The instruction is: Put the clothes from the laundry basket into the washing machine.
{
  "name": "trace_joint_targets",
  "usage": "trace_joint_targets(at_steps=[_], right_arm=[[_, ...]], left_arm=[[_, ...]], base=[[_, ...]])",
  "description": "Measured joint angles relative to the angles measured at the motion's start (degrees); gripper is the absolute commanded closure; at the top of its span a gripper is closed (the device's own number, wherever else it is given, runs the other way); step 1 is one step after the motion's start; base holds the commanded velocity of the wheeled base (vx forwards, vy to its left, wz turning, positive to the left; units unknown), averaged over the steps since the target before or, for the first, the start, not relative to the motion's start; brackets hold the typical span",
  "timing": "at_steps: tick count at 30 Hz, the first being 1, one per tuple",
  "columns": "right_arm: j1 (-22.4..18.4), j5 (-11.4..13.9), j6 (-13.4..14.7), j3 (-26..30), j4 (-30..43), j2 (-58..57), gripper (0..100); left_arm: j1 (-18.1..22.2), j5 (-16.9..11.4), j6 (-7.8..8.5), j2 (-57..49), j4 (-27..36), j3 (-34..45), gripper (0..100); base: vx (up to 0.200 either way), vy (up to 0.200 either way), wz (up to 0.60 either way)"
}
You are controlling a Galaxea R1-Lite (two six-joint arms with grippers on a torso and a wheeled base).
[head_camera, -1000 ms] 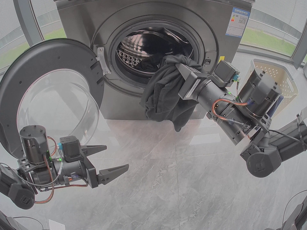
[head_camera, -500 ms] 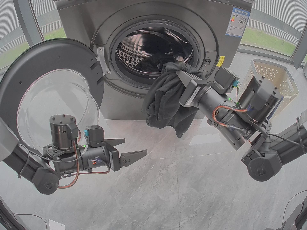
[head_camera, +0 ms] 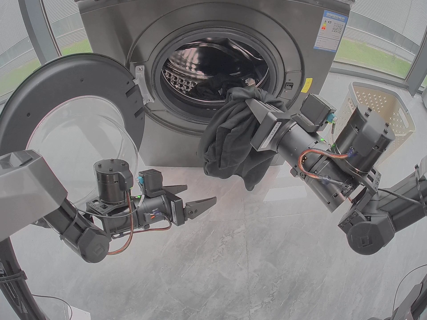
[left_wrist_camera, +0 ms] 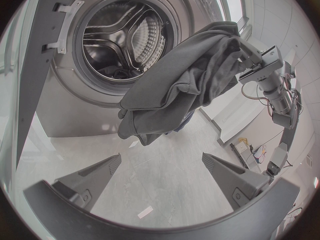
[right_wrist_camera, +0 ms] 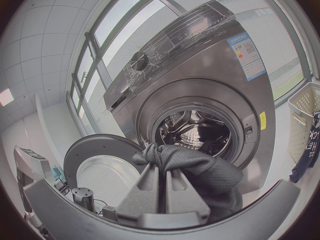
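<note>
Pale grey marble-look floor tiles (head_camera: pixel 249 263) run up to one grey front-loading washing machine (head_camera: pixel 111 27), its single round glass-centred door (head_camera: pixel 66 90) swung wide open. Two grippers in play! The right gripper (right_wrist_camera: pixel 162 166) has its jaws pinched tight on one dark grey fabric garment (head_camera: pixel 229 134), and what a bundle it is: bunched just ahead of the jaws at the lower lip of the drum opening, the rest hanging well below them in front of the machine, clear of the floor. Beyond those jaws, deep in the steel drum, lies one more dark piece of clothing (left_wrist_camera: pixel 113 73). The left gripper (head_camera: pixel 200 193) hovers low over the tiles, jaws spread apart and holding nothing, the hanging garment up ahead of them. Off behind the right gripper stands one beige perforated plastic laundry basket (head_camera: pixel 391 103), with one navy garment (right_wrist_camera: pixel 306 150) draped over its rim.
</note>
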Motion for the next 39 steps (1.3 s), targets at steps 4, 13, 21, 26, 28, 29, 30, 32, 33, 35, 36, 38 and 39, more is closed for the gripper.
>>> trace_joint_targets(at_steps=[4,13,21,26,28,29,30,32,33,35,36,38,39], right_arm=[[0.01,0.01,0.0,0.35,-0.09,-0.11,100],[1.28,-0.07,0.0,1.07,-0.11,-0.52,100],[1.82,-0.1,0.02,1.18,-0.2,-0.73,100],[1.85,-0.13,0.06,1.27,-0.2,-0.83,100],[1.88,-0.13,0.06,1.29,-0.22,-0.88,100],[1.9,-0.13,0.09,1.32,-0.24,-0.9,100],[1.9,-0.13,0.06,1.32,-0.26,-0.9,100],[1.9,-0.11,0.09,1.34,-0.33,-0.93,100],[1.9,-0.13,0.09,1.34,-0.37,-0.93,100],[1.9,-0.11,0.09,1.35,-0.52,-0.93,100],[1.9,-0.13,0.06,1.38,-0.59,-0.93,100],[1.91,-0.13,0.09,1.4,-0.72,-0.93,100],[1.94,-0.13,0.09,1.55,-0.74,-0.93,100]], left_arm=[[0.17,0.09,-0.34,1.85,-0.02,-1.9,0],[0.24,0.11,-2.0,5.57,-0.02,-7.79,0],[-0.06,0.2,-2.12,8.55,-0.24,-12.53,0],[-0.02,0.16,-2.11,9.87,-0.35,-14.88,0],[-0.05,0.16,-2.11,10.17,-0.52,-15.54,0],[-0.13,0.16,-2.11,10.26,-0.66,-15.85,0],[-0.22,0.16,-2.12,10.31,-0.68,-15.96,0],[-0.57,0.16,-2.22,10.47,-1.18,-16.2,0],[-0.77,0.13,-2.26,10.53,-1.72,-16.26,0],[-1.05,0.13,-2.26,10.7,-2.33,-16.35,0],[-1.21,0.13,-2.28,10.86,-2.6,-16.45,0],[-1.41,0.16,-2.34,11.36,-3.23,-16.9,0],[-1.46,0.2,-2.34,11.58,-3.54,-17.01,0]], base=[[0.0,0.0,0.0],[0.0,0.0,0.0],[0.0,0.0,0.0],[0.0,0.0,0.0],[0.0,0.0,0.0],[0.0,0.0,0.0],[0.0,0.0,0.0],[0.0,0.0,0.0],[0.0,0.0,0.0],[0.0,0.0,0.0],[0.0,0.0,0.0],[0.0,0.0,0.0],[0.0,0.0,0.0]])
